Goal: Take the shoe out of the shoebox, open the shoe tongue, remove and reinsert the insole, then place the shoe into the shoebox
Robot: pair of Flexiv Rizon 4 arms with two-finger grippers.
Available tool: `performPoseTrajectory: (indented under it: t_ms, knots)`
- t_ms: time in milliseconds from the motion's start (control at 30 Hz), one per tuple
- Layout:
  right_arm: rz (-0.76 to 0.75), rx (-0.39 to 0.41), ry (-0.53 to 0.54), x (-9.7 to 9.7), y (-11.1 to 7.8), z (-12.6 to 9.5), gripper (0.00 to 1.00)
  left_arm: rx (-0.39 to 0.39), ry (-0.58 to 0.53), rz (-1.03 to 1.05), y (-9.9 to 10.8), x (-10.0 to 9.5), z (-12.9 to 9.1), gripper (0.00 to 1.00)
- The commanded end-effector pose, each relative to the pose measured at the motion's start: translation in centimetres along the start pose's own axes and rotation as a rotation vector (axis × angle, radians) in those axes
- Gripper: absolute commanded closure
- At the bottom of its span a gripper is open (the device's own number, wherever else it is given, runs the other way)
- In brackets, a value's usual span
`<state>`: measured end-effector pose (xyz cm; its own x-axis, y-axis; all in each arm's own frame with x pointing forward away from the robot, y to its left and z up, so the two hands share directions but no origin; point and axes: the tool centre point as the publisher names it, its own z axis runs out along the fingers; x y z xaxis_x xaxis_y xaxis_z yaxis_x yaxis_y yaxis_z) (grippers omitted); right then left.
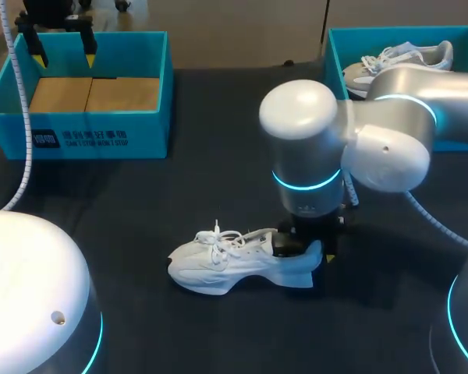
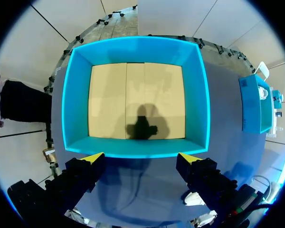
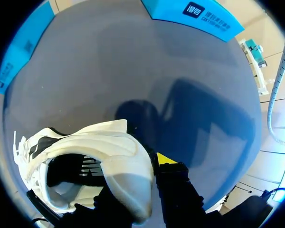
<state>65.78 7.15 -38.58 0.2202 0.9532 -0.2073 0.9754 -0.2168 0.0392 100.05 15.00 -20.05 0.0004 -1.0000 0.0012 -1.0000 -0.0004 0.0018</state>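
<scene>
Right gripper is pinching the heel of the white shoe. One yellow-tipped finger is pressing the outside of the heel wall and the other is sitting dark inside the collar, so the jaws are standing only as far apart as the wall is thick. The inner tip is hidden, but the grip is looking firm.

The shoe is lying on its sole on the dark table, toe pointing toward the robot's left, laces loose, well apart from both boxes. The task is probably sitting at the end of taking the shoe out. To do it well, the right arm should be letting go of the heel and drawing clear without crushing the collar. That leaves the throat and insole reachable from the front.

The left gripper is hanging wide open and empty above the near wall of the left shoebox, touching nothing. It would need to cross to the shoe and take the tongue near its upper edge. A second shoe is resting in the right shoebox.
</scene>
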Motion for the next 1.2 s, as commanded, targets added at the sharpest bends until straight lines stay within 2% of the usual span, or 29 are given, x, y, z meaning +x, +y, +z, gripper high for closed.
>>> performPoseTrajectory:
  t_ms: [33, 67, 100, 133, 167, 433, 600, 700, 800, 1000, 1200]
  knots:
    - [0.026, -0.006, -0.004, 0.9, -0.6, 0.3, 0.95, 0.0, 0.0, 0.0, 0.0, 0.0, 0.0, 0.0]
    - [0.026, -0.005, -0.001, 0.9, -0.6, 0.3, 0.82, 0.0, 0.0, 0.0, 0.0, 0.0, 0.0, 0.0]
    - [0.026, -0.004, -0.001, 0.8, -0.6, 0.2, 0.42, 0.0, 0.0, 0.0, 0.0, 0.0, 0.0, 0.0]
    - [0.029, -0.005, 0.008, 0.7, -0.7, 0.0, 0.13, 0.0, 0.0, 0.0, 0.0, 0.0, 0.0, 0.0]
    - [0.03, -0.005, 0.011, 0.6, -0.7, -0.2, 0.0, 0.0, 0.0, 0.0, 0.0, 0.0, 0.0, 0.0]
    - [0.01, -0.038, 0.096, -0.5, -0.9, -4.0, 0.0, 0.0, 0.0, 0.0, 0.0, 0.0, 0.0, 0.0]
    - [-0.046, -0.04, 0.165, -2.1, -0.9, -7.1, 0.0, 0.0, 0.0, 0.0, 0.0, 0.0, 0.0, 0.0]
    - [-0.125, -0.044, 0.226, -2.9, -0.9, -8.3, 0.0, 0.0, 0.0, 0.0, 0.0, 0.0, 0.0, 0.0]
    - [-0.283, -0.075, 0.303, -3.6, -0.9, -9.5, 0.0, 0.0, 0.0, 0.0, 0.0, 0.0, 0.0, 0.0]
    - [-0.509, -0.11, 0.364, -3.9, -0.7, -9.7, 0.0, 0.0, 0.0, 0.0, 0.0, 0.0, 0.0, 0.0]
    - [-0.643, -0.135, 0.394, -4.5, -0.3, -9.5, 0.0, 0.0, 0.0, 0.0, 0.0, 0.0, 0.0, 0.0]
